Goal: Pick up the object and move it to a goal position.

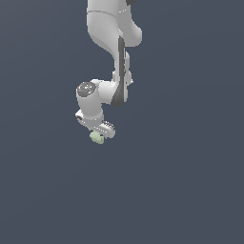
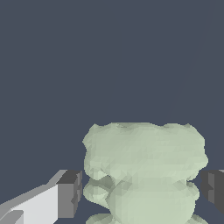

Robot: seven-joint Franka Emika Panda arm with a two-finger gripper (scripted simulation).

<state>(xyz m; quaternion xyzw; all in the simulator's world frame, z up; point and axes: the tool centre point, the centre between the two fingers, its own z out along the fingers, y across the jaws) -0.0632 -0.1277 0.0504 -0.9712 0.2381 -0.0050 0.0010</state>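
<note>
object [image 1: 97,137] sits just left of centre in the exterior view, tucked under the gripper [image 1: 99,135], likely so the fingers [image 2: 69,194] can bracket it; in the wrist view the pale green lump (lower centre-right) lies between the dark pads, a sliver of gap at each side, so contact is unclear

The exterior view faces the white jointed robot arm [image 1: 112,52] from well back. The wrist view looks from very near at the small pale green knobbly object [image 2: 144,170], which both views share [image 1: 97,137].
</note>
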